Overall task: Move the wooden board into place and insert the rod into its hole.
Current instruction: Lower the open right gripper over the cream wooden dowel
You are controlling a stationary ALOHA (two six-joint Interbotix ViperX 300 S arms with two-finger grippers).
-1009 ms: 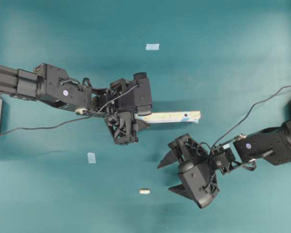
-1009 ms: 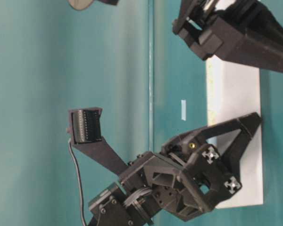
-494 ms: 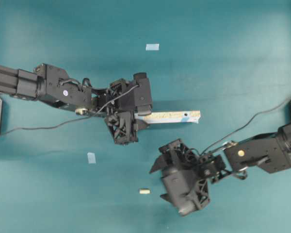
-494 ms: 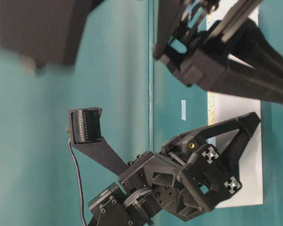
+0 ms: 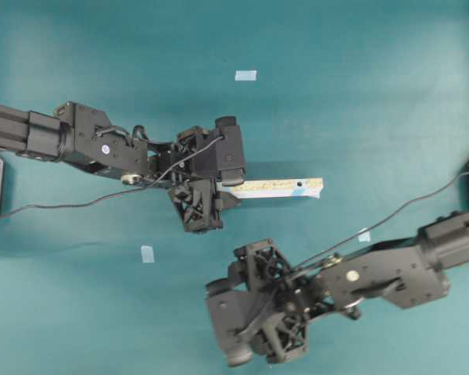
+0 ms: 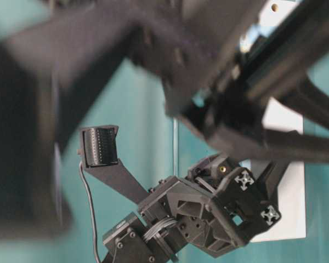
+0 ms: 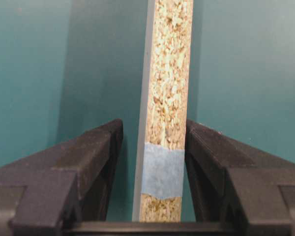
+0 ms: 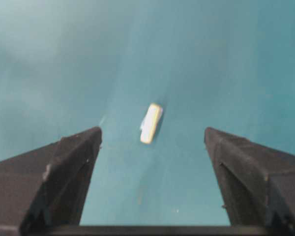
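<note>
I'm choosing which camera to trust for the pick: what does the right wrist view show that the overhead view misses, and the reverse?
Only the right wrist view shows the rod, lying on the teal table ahead of the right hand, between its wide-open fingers. Only the overhead view shows the left hand over the wooden board, the hole and the tape squares; there the right hand covers the rod's spot. Both show the right hand and table.

Both arms are matte black, blocky and angular, the left arm [image 5: 86, 144] carrying a small round blue-and-white sticker and a thin grey cable looping off its side, the right arm [image 5: 391, 269] a pale round screw head and a long trailing cable.
</note>
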